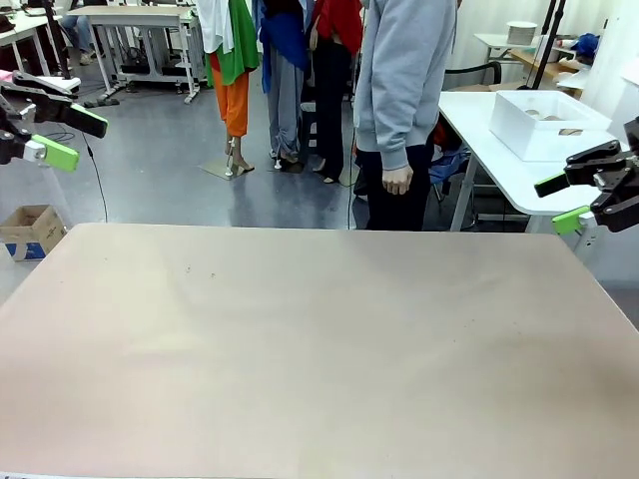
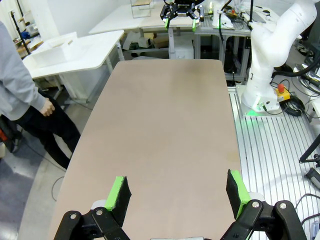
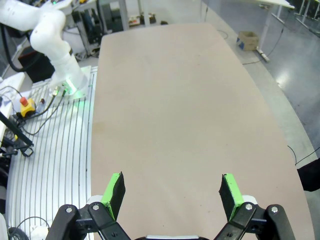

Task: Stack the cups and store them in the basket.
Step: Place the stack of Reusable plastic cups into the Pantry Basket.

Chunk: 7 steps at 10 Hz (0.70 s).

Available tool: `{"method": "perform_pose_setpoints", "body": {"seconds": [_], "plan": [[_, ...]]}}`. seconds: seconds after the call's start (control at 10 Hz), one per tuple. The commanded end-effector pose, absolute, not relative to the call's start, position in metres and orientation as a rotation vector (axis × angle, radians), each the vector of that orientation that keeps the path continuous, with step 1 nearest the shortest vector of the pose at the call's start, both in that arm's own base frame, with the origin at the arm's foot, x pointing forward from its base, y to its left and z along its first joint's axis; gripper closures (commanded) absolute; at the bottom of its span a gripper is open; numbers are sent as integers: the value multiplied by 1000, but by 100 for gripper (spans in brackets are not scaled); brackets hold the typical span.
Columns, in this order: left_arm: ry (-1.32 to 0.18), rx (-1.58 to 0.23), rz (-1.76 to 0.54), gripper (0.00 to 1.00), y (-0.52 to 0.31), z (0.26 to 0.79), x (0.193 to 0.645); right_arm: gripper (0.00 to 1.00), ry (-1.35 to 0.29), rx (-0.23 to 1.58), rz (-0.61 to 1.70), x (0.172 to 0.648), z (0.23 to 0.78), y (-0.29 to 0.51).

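Observation:
The basket point(image 1: 549, 122), a white rectangular bin, stands on a white side table point(image 1: 479, 130) beyond the far right corner of my table; it also appears in the left wrist view point(image 2: 55, 47). Small brown shapes lie inside it, too small to tell whether they are the cups. My left gripper point(image 1: 82, 140) hangs open above the far left edge with nothing between its fingers point(image 2: 177, 192). At the right edge, my right gripper point(image 1: 559, 203) is open and holds nothing either point(image 3: 172, 192). It also shows far off in the left wrist view point(image 2: 180, 14).
A person in a grey hoodie stands at the far side, one hand point(image 1: 397, 180) hanging by the table edge. The beige tabletop point(image 1: 319, 339) stretches between the arms. A cardboard box point(image 1: 30, 228) sits on the floor at far left. White arm bases point(image 2: 265, 60) point(image 3: 55, 40) stand beside the table.

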<state>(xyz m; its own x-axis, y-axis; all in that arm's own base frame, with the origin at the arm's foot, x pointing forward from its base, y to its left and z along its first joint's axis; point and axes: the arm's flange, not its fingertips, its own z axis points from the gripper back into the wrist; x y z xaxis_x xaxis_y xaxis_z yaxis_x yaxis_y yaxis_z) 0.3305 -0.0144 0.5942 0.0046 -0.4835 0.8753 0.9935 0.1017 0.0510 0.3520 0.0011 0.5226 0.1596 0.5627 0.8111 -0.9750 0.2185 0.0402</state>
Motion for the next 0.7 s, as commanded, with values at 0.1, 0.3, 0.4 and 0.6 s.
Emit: {"method": "perform_pose_setpoints", "body": {"seconds": [0.1, 0.3, 0.4, 0.6], "plan": [[-918, -762, -1343, 0, -15, 596, 332, 0, -778, 681, 1201, 351, 524, 3], [-918, -762, -1343, 0, -15, 596, 332, 0, -778, 681, 1201, 351, 524, 3], [-918, -762, -1343, 0, -15, 596, 332, 0, -778, 681, 1201, 351, 524, 3], [-918, -762, -1343, 0, -15, 596, 332, 0, -778, 681, 1201, 351, 524, 3]]}}
